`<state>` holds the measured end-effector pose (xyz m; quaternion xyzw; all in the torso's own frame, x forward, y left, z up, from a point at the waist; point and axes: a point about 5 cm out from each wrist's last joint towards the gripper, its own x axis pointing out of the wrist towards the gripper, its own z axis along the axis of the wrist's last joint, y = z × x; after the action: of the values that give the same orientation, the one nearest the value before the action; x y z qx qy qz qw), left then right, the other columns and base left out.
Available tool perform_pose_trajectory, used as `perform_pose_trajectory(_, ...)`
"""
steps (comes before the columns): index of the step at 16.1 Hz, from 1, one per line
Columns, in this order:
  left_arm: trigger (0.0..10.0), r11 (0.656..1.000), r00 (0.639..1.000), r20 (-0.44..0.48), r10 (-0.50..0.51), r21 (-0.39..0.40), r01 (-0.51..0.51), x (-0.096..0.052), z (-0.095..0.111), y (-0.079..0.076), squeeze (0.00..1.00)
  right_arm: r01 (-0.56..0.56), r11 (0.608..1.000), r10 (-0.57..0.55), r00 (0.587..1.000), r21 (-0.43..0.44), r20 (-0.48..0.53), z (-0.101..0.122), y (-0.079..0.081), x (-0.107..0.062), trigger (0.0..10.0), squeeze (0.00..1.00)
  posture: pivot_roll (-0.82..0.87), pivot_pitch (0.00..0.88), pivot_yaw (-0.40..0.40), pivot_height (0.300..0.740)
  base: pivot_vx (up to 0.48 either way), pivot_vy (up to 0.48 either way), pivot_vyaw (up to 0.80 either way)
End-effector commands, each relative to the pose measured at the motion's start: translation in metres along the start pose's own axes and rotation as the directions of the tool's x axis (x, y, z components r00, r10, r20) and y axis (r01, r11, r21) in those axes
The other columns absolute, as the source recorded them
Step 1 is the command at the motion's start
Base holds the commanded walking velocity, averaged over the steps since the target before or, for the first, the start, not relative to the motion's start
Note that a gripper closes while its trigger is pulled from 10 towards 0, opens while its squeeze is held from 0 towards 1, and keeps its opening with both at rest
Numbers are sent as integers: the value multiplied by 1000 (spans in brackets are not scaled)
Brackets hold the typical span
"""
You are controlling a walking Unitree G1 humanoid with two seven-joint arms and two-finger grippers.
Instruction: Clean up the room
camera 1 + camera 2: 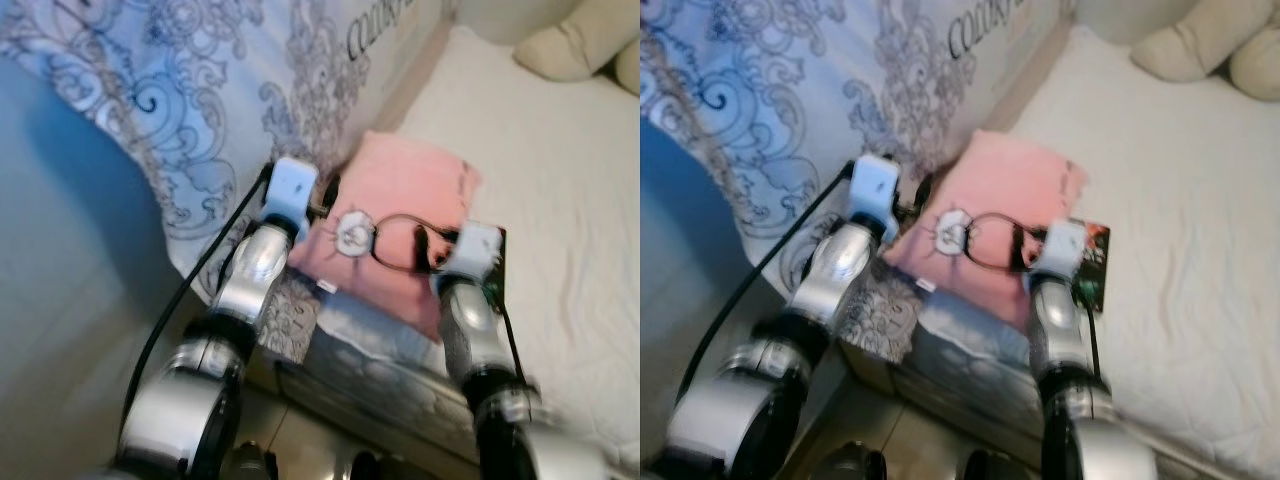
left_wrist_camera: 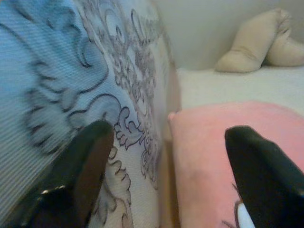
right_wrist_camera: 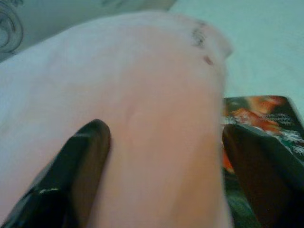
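Left eye view: a pink pillow [image 1: 405,215] lies at the corner of the white bed [image 1: 560,200]. A blue patterned blanket [image 1: 190,90] hangs at its nine o'clock side. The left hand [image 2: 166,156] is spread wide, one finger over the blanket and one over the pillow. The right hand [image 3: 164,161] is spread wide over the pillow. A dark book [image 3: 266,118] lies at the pillow's three o'clock side.

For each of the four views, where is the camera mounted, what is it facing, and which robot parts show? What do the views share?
Left eye, right eye: head stereo pair looking down at bed, both silver arms, pink pillow.
Left wrist: along open left gripper, facing patterned blue duvet and the pillow's edge.
Right wrist: along open right gripper, straddling the pillow, dark book beside.
Shared: the pink pillow.
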<state>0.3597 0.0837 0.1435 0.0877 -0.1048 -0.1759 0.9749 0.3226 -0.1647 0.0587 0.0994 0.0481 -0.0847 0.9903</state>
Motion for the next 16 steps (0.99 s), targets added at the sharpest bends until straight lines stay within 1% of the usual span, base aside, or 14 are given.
perform_pose_trajectory(1,10000,999,999,2,-45,10,45,-13,-1,-5,1000,39,999,-39,998,8,44,0,-10,-16,10000,1000,59,0,-47,740,0,0,0)
perform_pose_trajectory(2,10000,999,999,-3,-51,9,51,-19,-4,-5,1000,29,1000,-29,998,1,52,-1,-11,-23,10000,1000,60,0,-47,740,0,0,0)
perform_pose_trajectory(3,10000,999,998,-16,-54,3,54,-33,-6,-5,1000,9,1000,-7,997,-29,75,2,-16,-40,10000,1000,61,0,-48,740,0,0,0)
perform_pose_trajectory(4,10000,999,999,-30,-45,-14,44,-46,-8,-4,1000,-9,997,17,995,-82,98,7,-24,-59,10000,1000,67,0,-53,740,0,0,0)
perform_pose_trajectory(5,10000,999,998,-35,-42,-22,41,-52,-9,-4,1000,-14,994,25,994,-108,108,9,-30,-69,10000,1000,70,0,-54,740,0,0,0)
perform_pose_trajectory(6,10000,996,998,-64,-14,-86,8,-77,-13,-2,1000,5,977,32,985,-215,167,19,-48,-101,10000,1000,73,0,-60,740,0,0,0)
perform_pose_trajectory(7,10000,994,996,-86,-11,-111,2,-89,-15,-3,1000,1,967,47,983,-256,179,23,-52,-114,10000,1000,73,0,-60,740,0,0,0)
perform_pose_trajectory(8,10000,982,995,-88,-50,-189,32,-99,-15,-5,1000,6,967,18,996,-256,90,12,-59,-121,10000,1000,72,0,-59,740,0,0,0)
perform_pose_trajectory(9,10000,963,995,-58,-77,-263,59,-102,-15,-9,0,16,954,-6,999,-298,34,1,-61,-114,10000,75,71,0,-50,740,454,0,0)
perform_pose_trajectory(10,10000,969,996,-86,-34,-247,12,-99,-21,-10,0,49,949,-37,998,-311,45,1,-60,-105,10000,0,67,0,-48,740,442,0,0)
perform_pose_trajectory(11,10000,967,994,-103,-43,-253,16,-95,-26,-12,0,61,954,-57,998,-292,22,-2,-58,-96,10000,0,63,0,-48,740,390,-274,0)
perform_pose_trajectory(12,10000,968,994,-89,-71,-247,46,-92,-24,-15,0,71,957,-66,997,-282,29,1,-55,-90,10000,0,57,0,-45,740,334,-341,0)
perform_pose_trajectory(13,10000,963,993,-90,-79,-263,53,-91,-23,-16,0,67,958,-59,998,-279,39,4,-53,-85,10000,0,47,0,-40,740,337,-337,0)
perform_pose_trajectory(16,10000,961,992,-88,-91,-270,64,-86,-22,-15,0,37,963,-30,999,-269,30,5,-50,-77,10000,0,42,0,-38,740,330,-345,0)
